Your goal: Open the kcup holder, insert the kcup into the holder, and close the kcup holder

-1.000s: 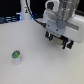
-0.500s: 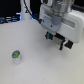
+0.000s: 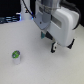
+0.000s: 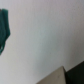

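White bench [image 3: 30, 70] fills most of exterior view, pale and bare around the pod. Big white arm [image 3: 52, 20] hangs over the bench's far side, toward the exterior view's right. Gripper [image 3: 54, 47] sits low under it, dark fingers blurred; cannot tell if they are apart or together, nothing visibly held. Kcup holder seen at the wrist view's lower right. Kcup [image 3: 16, 55] stands upright near the bench's edge on the exterior view's left, green top up, well apart from gripper. Wrist view shows pale surface and a teal blur, unclear. Judgement: holder comes first; find its front handle, pull straight, leave the pod undisturbed
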